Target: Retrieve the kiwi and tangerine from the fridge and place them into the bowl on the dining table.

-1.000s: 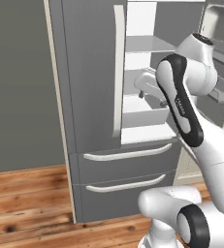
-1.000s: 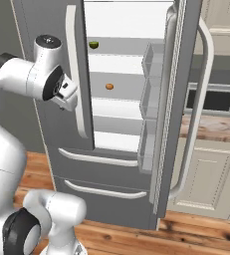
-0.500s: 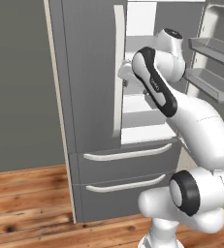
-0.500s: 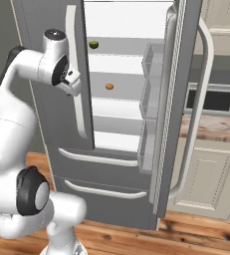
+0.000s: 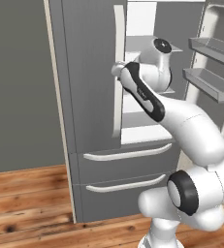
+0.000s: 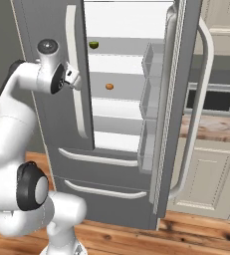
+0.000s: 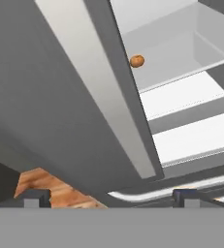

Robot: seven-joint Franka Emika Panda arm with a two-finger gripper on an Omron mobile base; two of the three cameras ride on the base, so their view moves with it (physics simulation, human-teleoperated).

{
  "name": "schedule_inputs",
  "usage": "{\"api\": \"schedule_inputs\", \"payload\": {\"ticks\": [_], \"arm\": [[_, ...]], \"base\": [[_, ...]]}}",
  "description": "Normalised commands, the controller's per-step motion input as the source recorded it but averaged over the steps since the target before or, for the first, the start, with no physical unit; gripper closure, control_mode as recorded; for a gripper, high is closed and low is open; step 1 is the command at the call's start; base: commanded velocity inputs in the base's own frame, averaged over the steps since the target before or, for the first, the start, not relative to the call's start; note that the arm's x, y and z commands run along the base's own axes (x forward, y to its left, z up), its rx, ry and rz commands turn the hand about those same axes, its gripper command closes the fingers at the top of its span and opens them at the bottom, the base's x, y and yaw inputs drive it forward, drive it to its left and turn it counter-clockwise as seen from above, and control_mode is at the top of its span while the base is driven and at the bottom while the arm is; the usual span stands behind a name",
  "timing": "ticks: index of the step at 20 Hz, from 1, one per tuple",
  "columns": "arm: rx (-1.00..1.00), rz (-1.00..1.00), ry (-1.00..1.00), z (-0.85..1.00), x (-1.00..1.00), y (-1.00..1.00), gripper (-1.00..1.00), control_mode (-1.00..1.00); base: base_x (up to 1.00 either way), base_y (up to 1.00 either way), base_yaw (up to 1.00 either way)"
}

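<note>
The grey fridge (image 6: 47,30) stands with its left door shut and its right door (image 6: 178,99) swung open onto white shelves. A small green kiwi (image 6: 93,45) lies on the top shelf. The tangerine (image 6: 109,86) sits one shelf lower and is also in the hand view, tangerine (image 7: 137,61). My gripper (image 6: 75,79) hangs open and empty in front of the left door, beside its long white handle (image 6: 75,74) and left of both fruits. In the hand view my gripper (image 7: 111,198) looks along the door's edge. The bowl and dining table are out of view.
The open door carries clear bins (image 6: 149,99) on its inner side. Two grey drawers (image 6: 101,174) sit under the shelves. A wall counter with cream cabinets (image 6: 211,169) and a dark oven (image 6: 213,99) stand to the right. Wooden floor (image 5: 26,193) lies in front.
The arm has swung and rolled upward, and the hand has shifted left from the fridge opening to the front of the left door. The jaws stay open and the fruits have not moved.
</note>
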Motion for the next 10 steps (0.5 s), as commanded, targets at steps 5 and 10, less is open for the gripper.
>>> {"api": "schedule_inputs", "payload": {"ticks": [5, 10], "arm": [[0.0, 0.0, -0.11, 0.0, 0.56, 0.0, -1.0, -1.0], [0.0, 0.0, -0.04, 0.0, 0.78, 0.0, -1.0, -1.0]], "base": [[0.0, 0.0, 0.0], [0.0, 0.0, 0.0]]}}
